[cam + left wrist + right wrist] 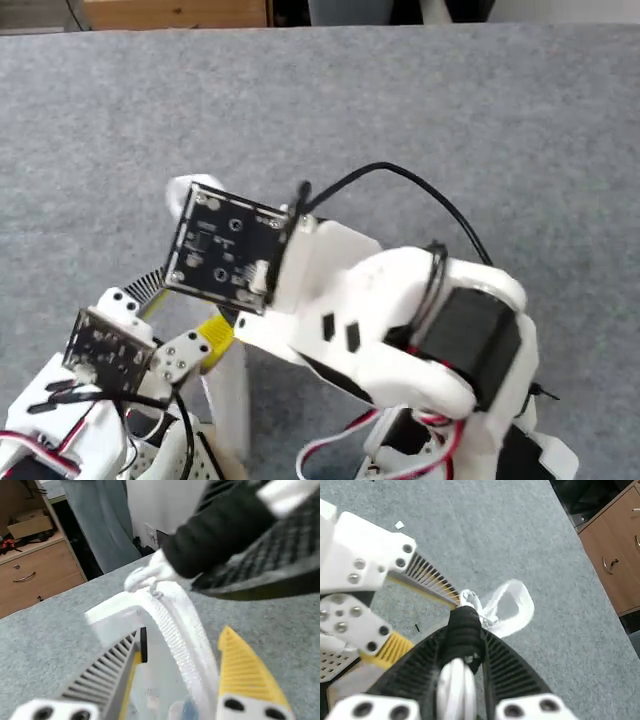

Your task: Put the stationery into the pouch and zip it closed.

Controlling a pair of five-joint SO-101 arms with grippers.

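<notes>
Pouch (175, 630) is on my screen now, above the near side of the grey desk (480, 120), tucked under the two arms with its white zip seam arching upward.

At the near left corner is my left tool (185, 635), well above the desk, with the body of the pouch lying within it. I cannot tell whether it is clamping the pouch or only straddling it. Through the pouch's clear side I see a bluish shape (189, 711), too blurred to name.

Moving along, the zip seam runs away from the left tool and ends at the zip tab (150, 575), a white lump with a small metal ring.

Further right, my right tool (465, 615) hangs over the pouch on the big white arm (420, 330) at centre-right. It is clenched on the zip tab, black tips pinched together. Just past the tab, the pouch's rounded clear end hangs above the desk.
</notes>
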